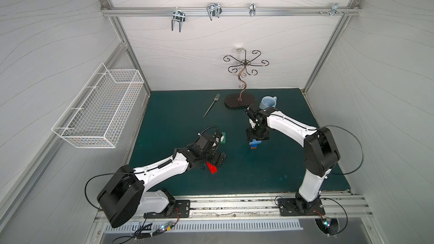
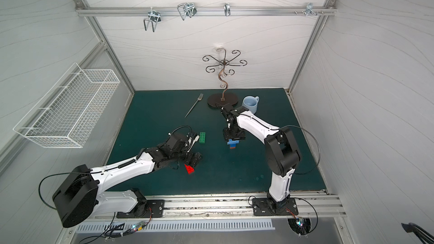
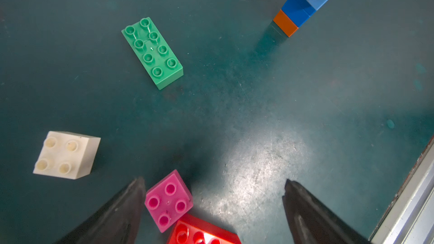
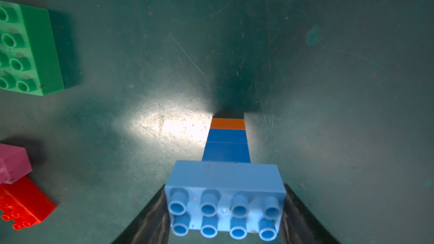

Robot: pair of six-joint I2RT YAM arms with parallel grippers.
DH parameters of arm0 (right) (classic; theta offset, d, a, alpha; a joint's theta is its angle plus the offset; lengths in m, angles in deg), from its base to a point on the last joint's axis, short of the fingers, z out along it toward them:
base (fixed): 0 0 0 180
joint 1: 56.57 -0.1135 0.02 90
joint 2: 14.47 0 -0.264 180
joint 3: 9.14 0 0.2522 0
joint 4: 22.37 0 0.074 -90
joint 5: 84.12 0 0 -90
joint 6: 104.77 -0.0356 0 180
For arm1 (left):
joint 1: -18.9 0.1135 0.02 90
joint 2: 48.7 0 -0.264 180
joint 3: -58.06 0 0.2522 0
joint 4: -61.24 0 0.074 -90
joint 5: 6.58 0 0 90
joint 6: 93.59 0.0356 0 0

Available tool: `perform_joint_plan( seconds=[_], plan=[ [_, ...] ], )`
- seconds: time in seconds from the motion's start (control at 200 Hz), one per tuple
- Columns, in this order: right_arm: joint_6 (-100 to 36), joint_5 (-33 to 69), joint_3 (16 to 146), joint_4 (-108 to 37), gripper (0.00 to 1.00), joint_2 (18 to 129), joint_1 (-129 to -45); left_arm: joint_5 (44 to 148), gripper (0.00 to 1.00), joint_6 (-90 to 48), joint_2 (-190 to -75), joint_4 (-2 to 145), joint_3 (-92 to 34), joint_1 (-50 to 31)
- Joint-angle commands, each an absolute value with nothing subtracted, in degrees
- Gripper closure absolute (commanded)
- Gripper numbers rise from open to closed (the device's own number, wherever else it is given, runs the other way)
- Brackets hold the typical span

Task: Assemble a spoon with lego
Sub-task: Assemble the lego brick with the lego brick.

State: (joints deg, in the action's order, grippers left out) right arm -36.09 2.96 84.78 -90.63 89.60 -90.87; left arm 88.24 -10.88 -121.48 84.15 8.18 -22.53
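The spoon (image 1: pixel 254 143) is a short upright stack in mid-mat: orange at the bottom, two blue bricks, and a long light blue brick (image 4: pixel 225 198) on top. My right gripper (image 1: pixel 256 140) is shut on the ends of that light blue brick, studs facing the wrist camera. My left gripper (image 3: pixel 214 180) is open low over the mat. A pink brick (image 3: pixel 168 200) lies between its fingers, close to one of them, against a red brick (image 3: pixel 202 233). Loose lego lies further off: a long green brick (image 3: pixel 152 52) and a cream brick (image 3: pixel 67 154).
A metal fork (image 1: pixel 211 108) lies at the back of the mat. Beside it are a black cup stand (image 1: pixel 239 100) and a pale blue mug (image 1: pixel 269 102), behind my right arm. A white wire basket (image 1: pixel 98 109) hangs on the left wall.
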Motion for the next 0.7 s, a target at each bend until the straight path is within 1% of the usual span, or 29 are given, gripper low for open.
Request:
perform_joint_plan(
  seconds=[0.0, 0.14, 0.37, 0.46, 0.695],
  plan=[
    [-35.9, 5.9, 82.0, -89.6, 0.36, 91.5, -90.0, 87.7, 0.03, -11.1, -121.2, 82.9, 7.9, -22.8],
    [-36.0, 6.0, 82.3, -89.9, 0.34, 90.9, -90.0, 87.7, 0.03, -11.1, -121.2, 83.2, 7.8, -22.8],
    [-36.0, 6.8, 83.9, -91.1, 0.27, 89.6, -90.0, 86.6, 0.04, -10.8, -121.8, 84.1, 7.5, -23.3],
    [-36.0, 7.1, 84.4, -91.2, 0.22, 89.2, -90.0, 86.8, 0.04, -10.9, -121.8, 83.6, 7.7, -23.4],
    [-35.9, 6.1, 84.6, -91.8, 0.16, 88.2, -89.7, 86.8, 0.04, -11.4, -122.9, 84.7, 7.0, -23.3]
  ],
)
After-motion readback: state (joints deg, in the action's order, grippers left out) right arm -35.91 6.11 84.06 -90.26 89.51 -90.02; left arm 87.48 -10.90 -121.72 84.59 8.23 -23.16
